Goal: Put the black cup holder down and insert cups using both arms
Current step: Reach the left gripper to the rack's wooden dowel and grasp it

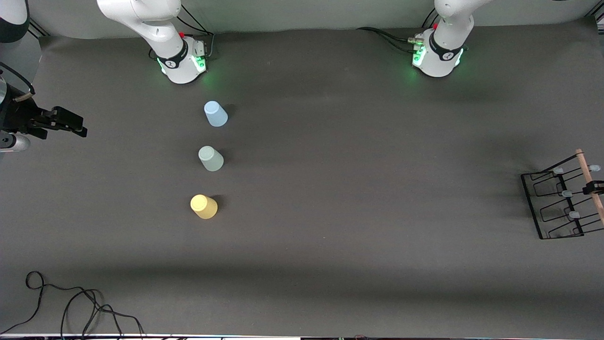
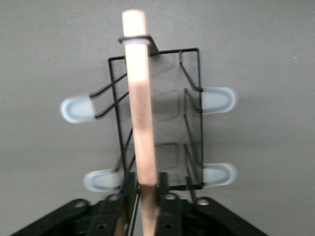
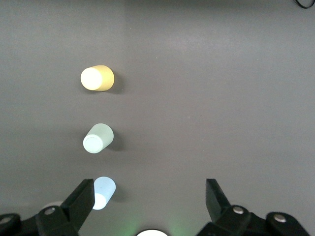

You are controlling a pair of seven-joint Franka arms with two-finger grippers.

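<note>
Even, soft overhead light falls on the matte grey desk, with faint broad bands of shade across it and no glare. The three cups cast short dark shadows toward the left arm's end. Green glow spills from both arm bases. In the left wrist view the wooden rod is blurred close up; the right wrist view is clear, its corners slightly darker

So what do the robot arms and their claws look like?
Two white jointed arms with black bands stand on bases glowing green, black cables plugged in beside them. Each claw is black, with two flat fingers: the left claw, the right claw.
</note>
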